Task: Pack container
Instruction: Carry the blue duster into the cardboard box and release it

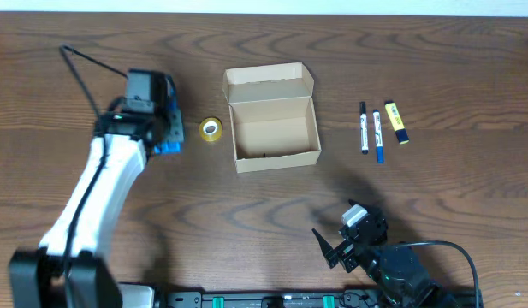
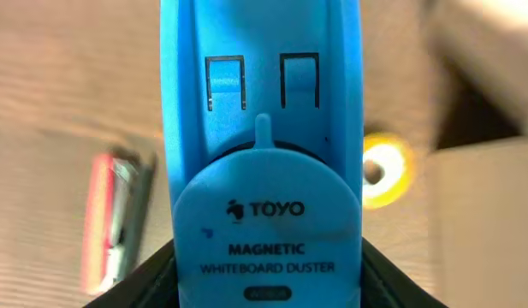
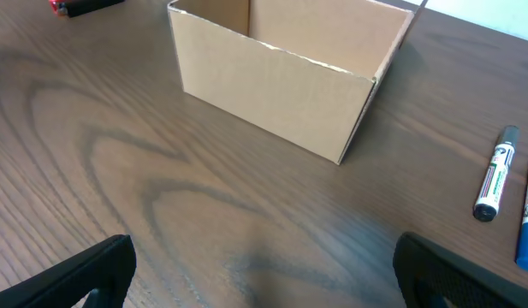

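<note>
Left hand gripping duster; right hand hanging spread, empty. Box likely light, thin-walled, crushable; gripping wall edge advised.

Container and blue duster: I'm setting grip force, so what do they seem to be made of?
Container: plain kraft cardboard, matte tan, with raw cut edges and folded corners. Duster: apparently moulded hard plastic, smooth blue with a slight sheen, cut slots and printed lettering; any pad underneath is hidden.
</note>
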`<state>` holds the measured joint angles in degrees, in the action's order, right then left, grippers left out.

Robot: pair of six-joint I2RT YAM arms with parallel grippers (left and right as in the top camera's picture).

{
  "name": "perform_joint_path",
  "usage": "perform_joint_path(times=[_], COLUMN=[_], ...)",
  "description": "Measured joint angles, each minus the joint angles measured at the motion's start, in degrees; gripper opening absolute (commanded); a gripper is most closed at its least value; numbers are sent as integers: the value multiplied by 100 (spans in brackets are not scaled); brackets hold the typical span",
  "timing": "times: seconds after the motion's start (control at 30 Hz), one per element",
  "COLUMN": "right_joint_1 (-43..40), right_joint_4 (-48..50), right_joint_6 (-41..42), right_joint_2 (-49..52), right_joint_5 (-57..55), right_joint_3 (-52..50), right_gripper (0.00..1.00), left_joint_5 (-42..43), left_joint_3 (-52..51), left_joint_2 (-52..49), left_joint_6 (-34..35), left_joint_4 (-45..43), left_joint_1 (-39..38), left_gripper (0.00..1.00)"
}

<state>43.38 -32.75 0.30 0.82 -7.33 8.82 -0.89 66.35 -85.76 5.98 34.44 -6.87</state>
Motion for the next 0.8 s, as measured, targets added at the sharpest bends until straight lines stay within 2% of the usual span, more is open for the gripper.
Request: perform_joint_path(times=[0.13, 0.33, 0.57, 0.8], right_joint_1=[0, 0, 0, 0], right_joint_4=[0, 0, 0, 0], right_joint_6=[0, 0, 0, 0], right_joint_2=[0, 0, 0, 0], right_joint_5=[0, 0, 2, 0], right_joint_3=[-2, -2, -2, 0], right_gripper=[99, 99, 99, 99], left_joint_5=[-42, 81, 291, 267], left_joint_3=[584, 994, 997, 997], left_joint_2=[411, 529, 216, -555], left_joint_6=[-136, -662, -2041, -3178], left_joint_4=[369, 358, 461, 376], left_joint_1=[-382, -1561, -2723, -3198], left_gripper=[38, 38, 42, 45])
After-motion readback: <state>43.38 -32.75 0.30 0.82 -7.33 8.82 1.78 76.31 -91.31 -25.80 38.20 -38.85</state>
